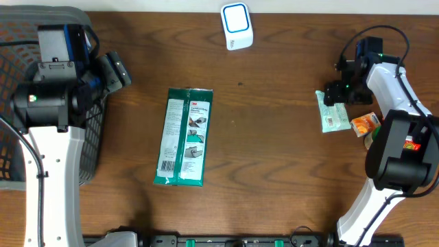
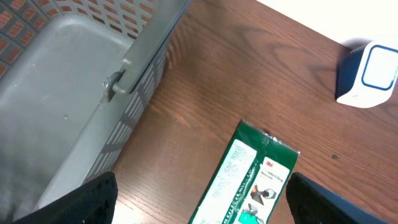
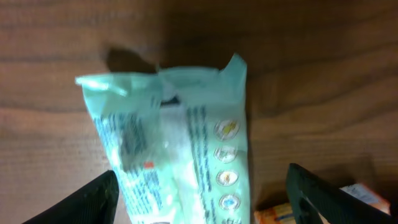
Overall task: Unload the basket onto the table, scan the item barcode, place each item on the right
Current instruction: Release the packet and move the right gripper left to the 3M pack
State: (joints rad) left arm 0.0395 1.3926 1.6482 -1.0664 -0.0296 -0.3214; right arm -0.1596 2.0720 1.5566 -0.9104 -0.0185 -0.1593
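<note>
The right gripper [image 1: 338, 92] hangs low over a pale green packet [image 1: 334, 118] near the right edge of the table [image 1: 274, 158]. In the right wrist view its fingers [image 3: 84, 202] stand spread wide to either side of the packet, which lies flat on the wood between them, touched by neither. Just beside the packet, toward the table's right edge, sits a small orange packet [image 1: 363, 123].

The scanner [image 1: 236, 26] (a white block with a blue-rimmed face) stands at the far edge of the table, well apart from both packets. A long green package [image 1: 184, 137] lies flat near the middle of the table, printed side up.

The left gripper [image 1: 118, 71] hovers beside the grey basket [image 2: 146, 53] on the left, its fingers [image 2: 93, 199] spread wide and holding nothing. The far end of the green package shows between them in the left wrist view.
</note>
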